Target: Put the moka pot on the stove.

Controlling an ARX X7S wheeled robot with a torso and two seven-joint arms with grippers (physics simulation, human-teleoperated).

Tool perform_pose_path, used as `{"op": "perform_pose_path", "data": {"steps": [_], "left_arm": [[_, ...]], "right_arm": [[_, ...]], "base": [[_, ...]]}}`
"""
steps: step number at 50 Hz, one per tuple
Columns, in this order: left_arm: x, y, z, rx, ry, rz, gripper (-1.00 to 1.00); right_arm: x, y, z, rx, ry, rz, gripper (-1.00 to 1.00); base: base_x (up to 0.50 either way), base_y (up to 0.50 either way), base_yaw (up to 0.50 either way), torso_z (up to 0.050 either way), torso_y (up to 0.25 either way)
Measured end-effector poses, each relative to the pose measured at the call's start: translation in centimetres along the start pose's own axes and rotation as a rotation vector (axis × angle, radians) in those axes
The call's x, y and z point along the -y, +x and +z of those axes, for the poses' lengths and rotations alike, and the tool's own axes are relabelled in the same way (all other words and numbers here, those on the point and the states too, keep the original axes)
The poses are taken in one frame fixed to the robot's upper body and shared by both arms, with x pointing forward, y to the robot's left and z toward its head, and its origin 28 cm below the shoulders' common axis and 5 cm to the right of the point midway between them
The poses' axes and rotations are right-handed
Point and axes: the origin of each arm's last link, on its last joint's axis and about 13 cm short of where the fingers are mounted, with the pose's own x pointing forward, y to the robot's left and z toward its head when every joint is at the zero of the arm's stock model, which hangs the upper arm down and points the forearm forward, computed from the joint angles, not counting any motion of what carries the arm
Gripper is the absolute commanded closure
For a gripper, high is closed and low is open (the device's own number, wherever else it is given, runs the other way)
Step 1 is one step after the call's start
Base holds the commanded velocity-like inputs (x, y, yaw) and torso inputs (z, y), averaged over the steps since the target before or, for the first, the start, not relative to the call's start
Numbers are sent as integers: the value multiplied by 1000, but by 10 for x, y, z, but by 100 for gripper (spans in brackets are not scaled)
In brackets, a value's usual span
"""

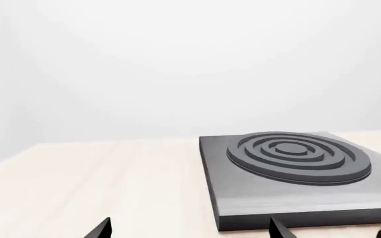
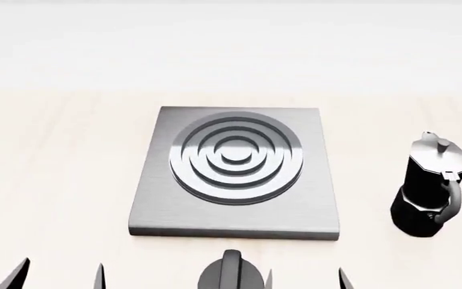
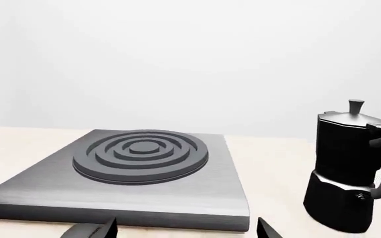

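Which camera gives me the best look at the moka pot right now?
The right wrist view: the moka pot stands close, side-on, knob to base visible, only the handle's outer edge cropped. The head view shows it whole but smaller, from above. The left wrist view does not show it.

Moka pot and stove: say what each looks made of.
Moka pot: looks like glossy black painted or coated metal, with sharp highlights on its facets; the lid is a lighter silvery metal. Stove: looks like brushed grey metal, with fine streaks and a soft sheen across the plate. Both are simulator renders, so this is only appearance.
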Motion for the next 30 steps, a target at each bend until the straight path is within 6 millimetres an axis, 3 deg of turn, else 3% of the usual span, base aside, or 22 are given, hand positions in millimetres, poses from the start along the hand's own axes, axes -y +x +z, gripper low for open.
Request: {"op": "perform_pose_path", "data": {"steps": [30], "left_arm": [[0, 0, 1, -29, 43, -20, -100]], "right_arm": [[0, 0, 7, 40, -60, -18, -100]], "base": [[0, 0, 0, 0, 0]]}}
